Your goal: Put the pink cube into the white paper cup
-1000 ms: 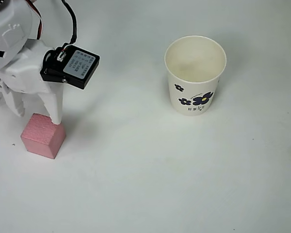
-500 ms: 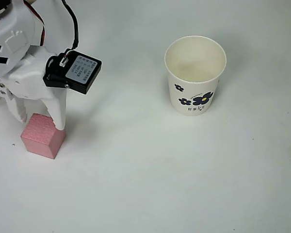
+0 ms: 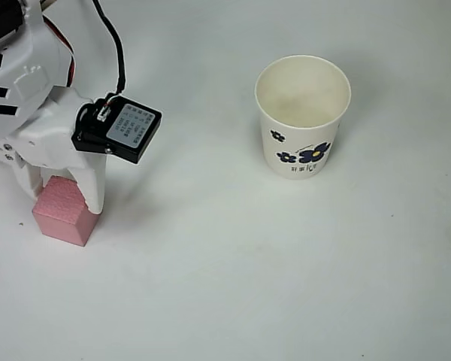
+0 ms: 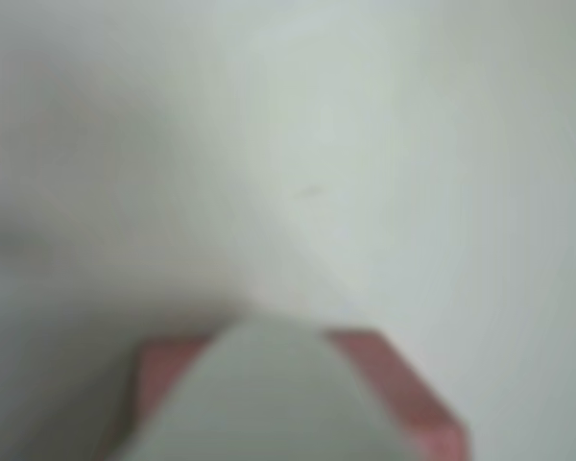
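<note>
Two task things: a pink cube point(image 3: 60, 212) and a white paper cup point(image 3: 303, 114), both on the white table point(image 3: 233, 271).
Cube place: at about 8 o'clock in the overhead view, resting flat on the table, well apart from the cup; in the blurred wrist view the pink cube point(image 4: 422, 413) sits at 6 o'clock, partly behind a pale finger point(image 4: 269, 394).
Cup place: at about 1 o'clock in the overhead view, upright, mouth open, cream inside, dark blue flower prints facing 6 o'clock.
Gripper: the white gripper point(image 3: 60, 184) stands over the cube's 12 o'clock end, one finger point(image 3: 92, 188) down along the cube's right face, the other point(image 3: 28, 180) at its upper left corner.
Claw state: the fingers straddle the cube with the jaws spread; whether they press on it I cannot tell, so it reads as open around the cube.
Camera module: a black box point(image 3: 118, 129) with a grey label on the wrist, at 10 o'clock.
Change since a second ago: the gripper has sunk lower and shifted toward 6 o'clock, covering more of the cube's top; the black box has moved the same way.
Unchanged: cube and cup lie where they were.
</note>
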Motion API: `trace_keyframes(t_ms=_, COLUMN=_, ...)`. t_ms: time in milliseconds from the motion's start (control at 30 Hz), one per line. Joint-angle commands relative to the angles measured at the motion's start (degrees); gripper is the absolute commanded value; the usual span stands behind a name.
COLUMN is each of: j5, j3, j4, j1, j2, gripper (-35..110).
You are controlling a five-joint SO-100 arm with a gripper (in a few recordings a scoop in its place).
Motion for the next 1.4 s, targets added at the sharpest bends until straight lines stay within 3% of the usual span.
trace_keyframes(t_ms=0, j5=-0.35, j3=1.32, j4=-1.23, j1=0.7, j2=1.05, gripper=36)
trace_keyframes(t_ms=100, j5=-0.26, j3=2.37, j4=-2.2, j1=0.7, j2=1.05, gripper=36)
trace_keyframes(t_ms=467, j5=0.62, j3=2.11, j4=-2.11, j1=0.53, j2=1.14, gripper=14)
trace_keyframes(t_ms=867, j5=2.55, j3=-14.33, j4=7.56, j1=-4.39, j2=-1.49, gripper=12)
trace_keyframes(t_ms=1367, j5=3.52, j3=-39.11, j4=15.47, j1=-12.3, j2=-17.75, gripper=14)
